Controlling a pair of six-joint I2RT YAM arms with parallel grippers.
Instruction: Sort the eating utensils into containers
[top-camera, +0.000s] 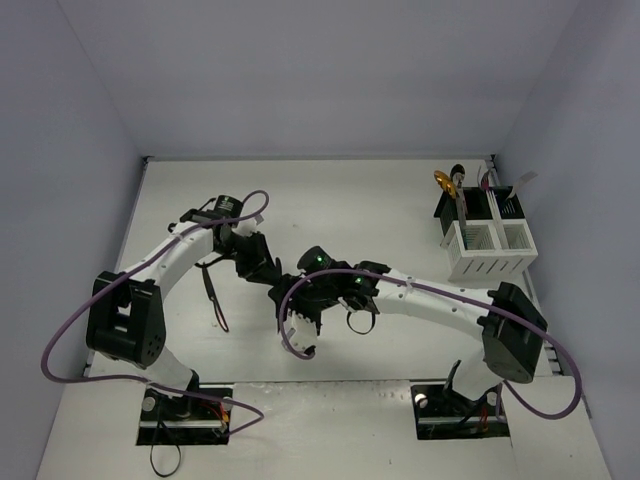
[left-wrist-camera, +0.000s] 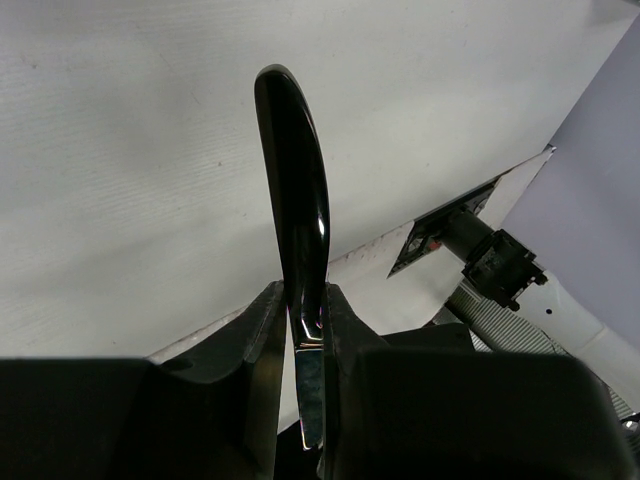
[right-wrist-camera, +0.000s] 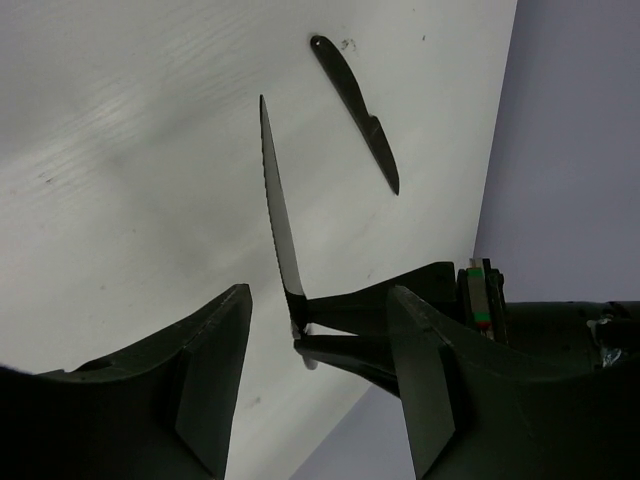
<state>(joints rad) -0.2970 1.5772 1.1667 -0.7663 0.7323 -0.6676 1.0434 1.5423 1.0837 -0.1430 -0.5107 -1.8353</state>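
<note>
Firmly, left pincer (left-wrist-camera: 305, 297) pinches black knife (left-wrist-camera: 298, 180), handle pointing outward; right pincer (right-wrist-camera: 320, 302) spread.

Bright even light, soft shadows on the table (top-camera: 330, 200), glare streaking the black knife (left-wrist-camera: 300, 180).

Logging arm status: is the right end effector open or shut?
Open: its fingers stand wide apart, with the knife in the left end effector between them.

White table (top-camera: 350, 200), pale lavender walls (top-camera: 320, 70)
</note>
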